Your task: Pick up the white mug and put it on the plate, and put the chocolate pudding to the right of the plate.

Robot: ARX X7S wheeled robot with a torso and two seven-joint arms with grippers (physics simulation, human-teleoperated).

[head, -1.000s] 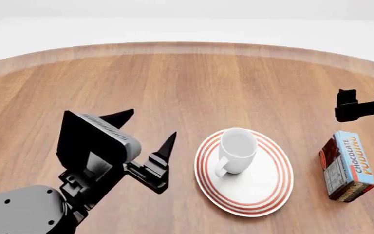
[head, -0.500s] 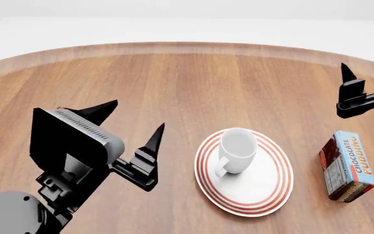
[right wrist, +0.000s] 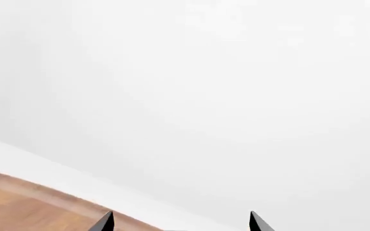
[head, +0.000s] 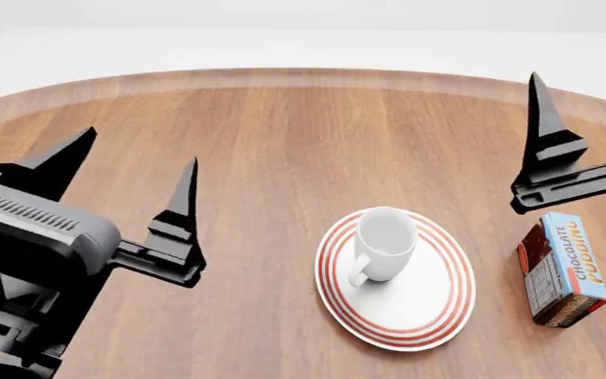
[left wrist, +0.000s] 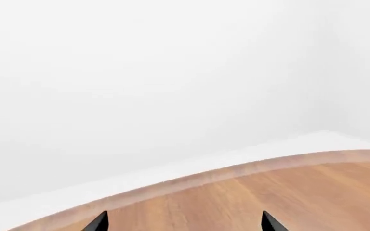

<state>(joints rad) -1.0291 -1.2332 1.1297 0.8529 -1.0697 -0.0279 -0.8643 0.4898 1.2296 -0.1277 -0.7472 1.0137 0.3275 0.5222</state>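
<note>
glossy white mug [head: 384, 243] (loop handle) upright on red-ringed plate [head: 429, 316] — pudding carton [head: 563, 268] right

Left end effector [head: 124, 189]: matte black, two fingers [head: 182, 197] tapering to sharp triangular points, stepped blocks at their bases. Behind it a dark grey rounded housing with a ribbed strip of fine slats along its top edge. Right end effector [head: 598, 142]: same black, one pointed finger showing on a flat bracket.
</note>
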